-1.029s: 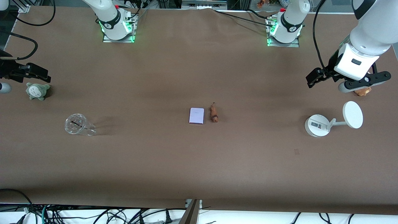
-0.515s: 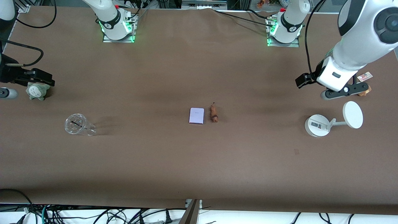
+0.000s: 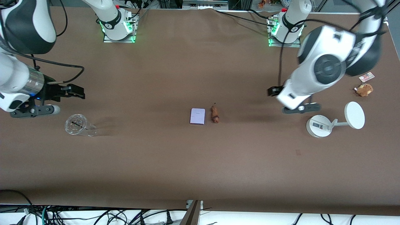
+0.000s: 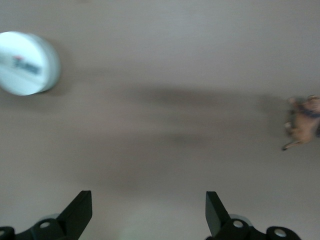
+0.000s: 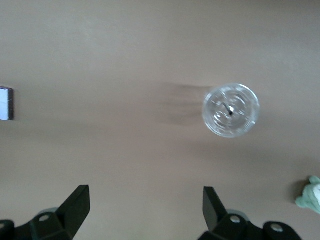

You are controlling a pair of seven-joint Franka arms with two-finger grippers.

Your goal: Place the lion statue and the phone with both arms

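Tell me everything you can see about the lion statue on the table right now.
The lion statue is a tiny, elongated brown-orange figurine with a thin dark tail tip. It lies on the brown table near the middle, its tail end farther from the front camera. The phone lies close beside it, apart, toward the right arm's end. No hand touches it. Its material can't be told.

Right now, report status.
Left hand and right hand open, empty, over bare table. Flat lavender phone beside brown-orange lion statue, untouched. Nothing blocking.

Lavender phone (image 3: 197,116) beside lion statue (image 3: 215,114) — mid-table
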